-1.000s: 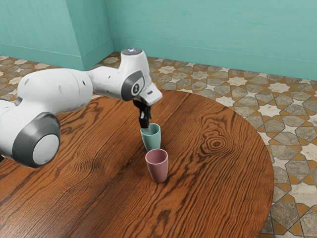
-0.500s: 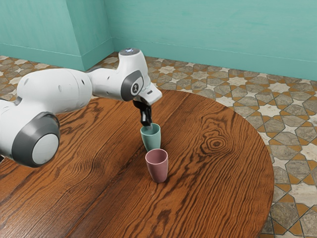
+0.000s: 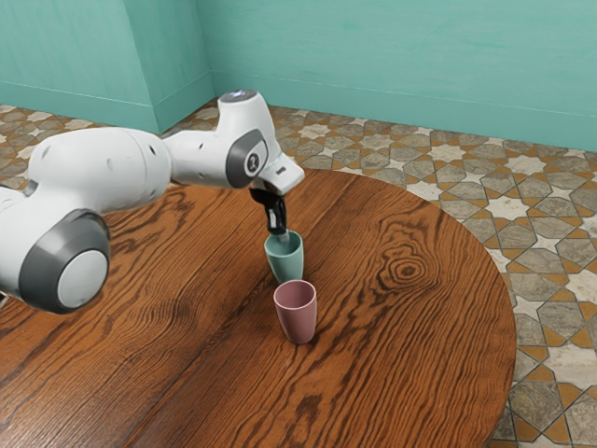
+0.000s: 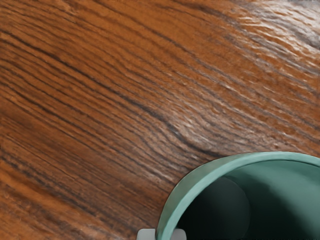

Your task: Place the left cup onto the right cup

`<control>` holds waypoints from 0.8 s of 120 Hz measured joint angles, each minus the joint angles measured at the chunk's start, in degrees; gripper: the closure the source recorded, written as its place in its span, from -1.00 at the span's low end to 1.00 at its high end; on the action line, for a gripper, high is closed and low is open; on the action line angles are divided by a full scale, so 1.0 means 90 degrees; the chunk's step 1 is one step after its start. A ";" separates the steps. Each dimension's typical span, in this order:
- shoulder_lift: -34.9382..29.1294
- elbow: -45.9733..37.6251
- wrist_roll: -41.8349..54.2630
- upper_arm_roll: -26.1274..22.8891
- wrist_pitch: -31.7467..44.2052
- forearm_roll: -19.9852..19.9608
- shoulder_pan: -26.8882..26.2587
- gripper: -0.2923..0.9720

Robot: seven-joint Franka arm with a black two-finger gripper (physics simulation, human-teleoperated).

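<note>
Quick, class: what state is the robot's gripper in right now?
Gripper: closed on the rim of the green cup, with one finger inside the wall and one outside.

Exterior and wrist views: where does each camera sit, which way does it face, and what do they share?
Exterior view: beside the arm, looking down across the wooden table; shows the white arm and black hand at the green cup, with the pink cup nearer.
Wrist view: on the hand, looking down into the green cup; pale finger pads grip its rim from both sides.
Shared: the green cup and the table's wood grain.
</note>
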 joint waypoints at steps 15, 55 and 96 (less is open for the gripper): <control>-0.0178 -0.0131 -0.0029 0.0000 -0.0019 0.0018 0.0000 0.70; -0.0810 -0.0373 -0.0088 0.0000 -0.0108 0.0100 -0.0082 0.70; -0.1256 -0.0464 -0.0179 0.0000 -0.0232 0.0309 -0.0240 0.70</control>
